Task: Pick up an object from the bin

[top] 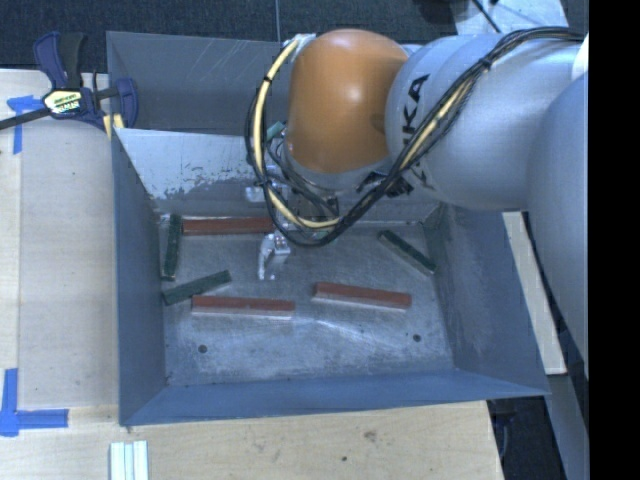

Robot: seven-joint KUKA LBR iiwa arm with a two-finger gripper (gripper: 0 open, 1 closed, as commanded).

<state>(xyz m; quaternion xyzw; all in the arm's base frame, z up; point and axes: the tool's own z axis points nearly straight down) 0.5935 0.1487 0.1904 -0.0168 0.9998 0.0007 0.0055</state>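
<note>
Red-brown bar (222, 226): left of centre, just above gripper (269, 260);
Grip state: we cannot tell;
Risk: we may slip off; bar lies flat, thin.

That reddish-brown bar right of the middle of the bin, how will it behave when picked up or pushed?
The reddish-brown bar looks straight and flat, so probably stiff, likelier to slide than roll. Being long, it may pivot if pushed or held near one end.
</note>
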